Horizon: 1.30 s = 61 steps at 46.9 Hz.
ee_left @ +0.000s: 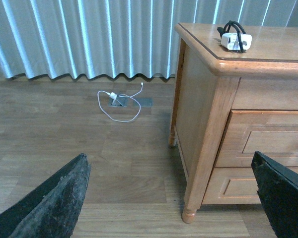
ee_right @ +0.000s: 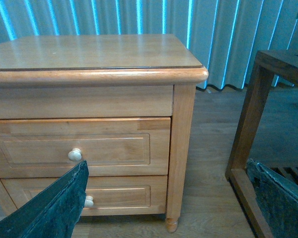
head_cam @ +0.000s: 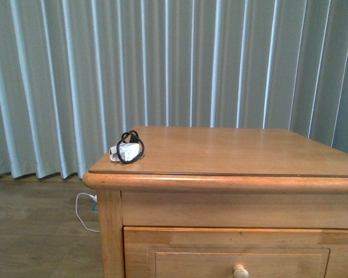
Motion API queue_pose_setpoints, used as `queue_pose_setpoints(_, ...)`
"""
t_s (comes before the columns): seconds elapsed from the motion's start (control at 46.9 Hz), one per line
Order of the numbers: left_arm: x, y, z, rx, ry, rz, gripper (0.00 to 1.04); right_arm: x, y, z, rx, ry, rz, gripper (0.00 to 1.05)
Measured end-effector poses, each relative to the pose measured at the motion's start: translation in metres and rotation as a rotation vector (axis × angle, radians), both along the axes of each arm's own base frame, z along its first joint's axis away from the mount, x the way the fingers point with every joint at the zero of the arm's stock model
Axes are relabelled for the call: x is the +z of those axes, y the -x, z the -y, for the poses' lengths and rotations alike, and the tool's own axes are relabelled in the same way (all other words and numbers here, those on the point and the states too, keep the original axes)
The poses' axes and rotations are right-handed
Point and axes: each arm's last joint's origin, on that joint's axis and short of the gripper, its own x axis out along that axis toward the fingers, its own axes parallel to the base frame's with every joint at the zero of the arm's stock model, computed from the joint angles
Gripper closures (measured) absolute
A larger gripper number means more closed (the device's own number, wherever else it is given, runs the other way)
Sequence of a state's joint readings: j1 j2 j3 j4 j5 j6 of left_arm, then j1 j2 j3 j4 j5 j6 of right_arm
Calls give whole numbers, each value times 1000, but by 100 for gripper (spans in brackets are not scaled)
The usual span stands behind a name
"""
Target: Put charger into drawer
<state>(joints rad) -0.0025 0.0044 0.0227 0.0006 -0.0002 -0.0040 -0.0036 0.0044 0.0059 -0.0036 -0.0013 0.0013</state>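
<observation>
Charger (head_cam: 129, 148): sitting near worktop's (head_cam: 249, 152) left edge.
Drawer (head_cam: 240, 253): sitting closed.
Left end effector (ee_left: 169, 158): gaping, holding nothing.
Right end effector (ee_right: 166, 166): gaping, holding nothing.

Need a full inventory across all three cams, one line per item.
charger: one, white block with black cable looped round it, on the cabinet top near its front left corner
cabinet: one, honey wood, in front of the curtain
drawers: two, honey wood, one above the other in the cabinet front, both shut
knobs: two, pale, one on each drawer
white cable: one, on the floor left of the cabinet
floor plate: one, grey, beside the white cable
curtain: one, pale blue-grey, pleated, behind the cabinet
floor: brown wood
dark table: one, dark brown, right of the cabinet, only partly in view
left gripper: black fingers, open, empty
right gripper: black fingers, open, empty
</observation>
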Motion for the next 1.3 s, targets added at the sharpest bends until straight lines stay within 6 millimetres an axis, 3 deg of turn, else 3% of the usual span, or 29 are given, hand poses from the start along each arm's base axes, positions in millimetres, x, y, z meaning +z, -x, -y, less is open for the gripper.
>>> queue_pose_setpoints(1.3,0,0,0,0,0,0,6,0,0,0,0,0,0,9)
